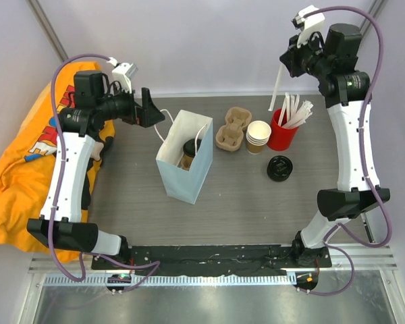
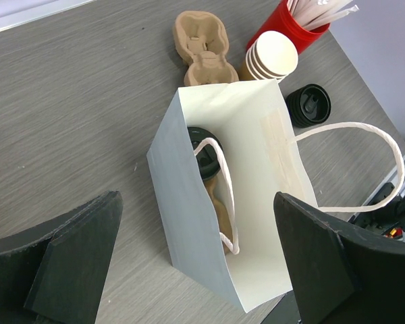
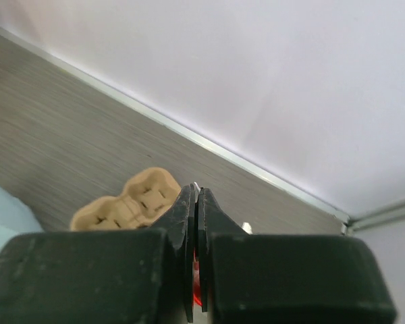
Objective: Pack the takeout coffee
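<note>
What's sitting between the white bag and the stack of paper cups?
A brown cardboard cup carrier sits between the white bag and the cup stack. The top view shows it best.

Grey wood-grain table [image 1: 256,202], pale walls [image 1: 189,40]

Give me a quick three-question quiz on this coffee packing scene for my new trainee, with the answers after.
1. True or false: the takeout coffee stands inside the white paper bag.
2. What sits closest to the loose black lid? A) the red cup of stirrers B) the orange cloth C) the white paper bag
3. Which is shut, the left hand or the right hand?
Key: 1 true; 2 A; 3 the right hand.
</note>
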Robot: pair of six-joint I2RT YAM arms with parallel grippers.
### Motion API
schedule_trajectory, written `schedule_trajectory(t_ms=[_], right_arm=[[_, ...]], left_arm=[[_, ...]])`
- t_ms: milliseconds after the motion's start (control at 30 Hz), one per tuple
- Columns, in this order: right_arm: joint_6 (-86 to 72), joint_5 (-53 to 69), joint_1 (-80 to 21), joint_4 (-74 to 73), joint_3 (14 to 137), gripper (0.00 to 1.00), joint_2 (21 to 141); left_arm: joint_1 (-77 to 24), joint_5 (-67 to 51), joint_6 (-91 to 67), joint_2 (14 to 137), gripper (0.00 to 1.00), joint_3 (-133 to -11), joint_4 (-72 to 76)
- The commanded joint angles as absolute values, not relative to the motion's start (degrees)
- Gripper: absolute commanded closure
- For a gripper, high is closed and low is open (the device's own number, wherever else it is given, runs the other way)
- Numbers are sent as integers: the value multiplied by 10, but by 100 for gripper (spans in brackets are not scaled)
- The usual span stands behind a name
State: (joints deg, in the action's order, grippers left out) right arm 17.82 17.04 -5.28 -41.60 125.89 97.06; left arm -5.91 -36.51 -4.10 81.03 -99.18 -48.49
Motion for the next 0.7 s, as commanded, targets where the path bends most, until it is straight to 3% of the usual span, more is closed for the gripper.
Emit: schedule_trajectory(t_ms=[0, 667], right_arm=[[132, 250, -62, -414, 1305, 99, 934], [11, 424, -67, -394, 1426, 99, 955]], left_arm=[[-52, -359, -38, 796, 0, -997, -461], [-32, -347, -38, 786, 0, -987, -458]])
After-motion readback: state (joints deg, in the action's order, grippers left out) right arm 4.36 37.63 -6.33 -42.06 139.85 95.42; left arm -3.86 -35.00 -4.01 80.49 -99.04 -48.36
